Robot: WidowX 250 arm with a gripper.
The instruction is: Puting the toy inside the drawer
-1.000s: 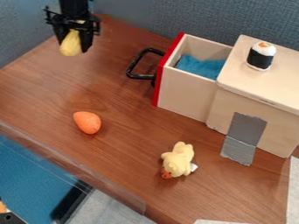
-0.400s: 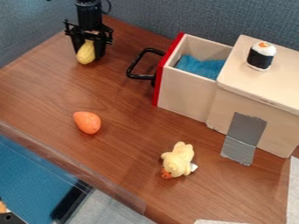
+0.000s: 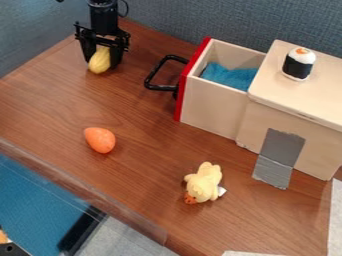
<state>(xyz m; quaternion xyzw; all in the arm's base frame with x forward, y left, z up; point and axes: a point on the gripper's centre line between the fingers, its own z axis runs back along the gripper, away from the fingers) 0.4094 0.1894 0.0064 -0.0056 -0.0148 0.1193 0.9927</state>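
At the upper left, my gripper (image 3: 102,59) points down, shut on a yellow corn-like toy (image 3: 99,61) that shows between its two fingers. Whether the toy touches the table cannot be told. The drawer (image 3: 212,104) stands pulled out of the wooden box, with a red front, a black handle (image 3: 151,79) facing left and blue cloth (image 3: 229,76) inside. Some way to the right of my gripper is that handle. A yellow plush duck toy (image 3: 203,183) lies on the table, below the drawer in the view.
An orange egg-shaped toy (image 3: 100,140) lies at the left centre of the table (image 3: 140,165). On top of the wooden box (image 3: 320,95) stands a sushi-shaped toy (image 3: 298,64). Grey tape (image 3: 277,155) runs from the box onto the table. A blue-grey wall (image 3: 220,20) rises behind.
Since the first frame, my gripper has moved right and slightly down in the view, carrying the yellow toy. Between the last two frames it has barely moved.
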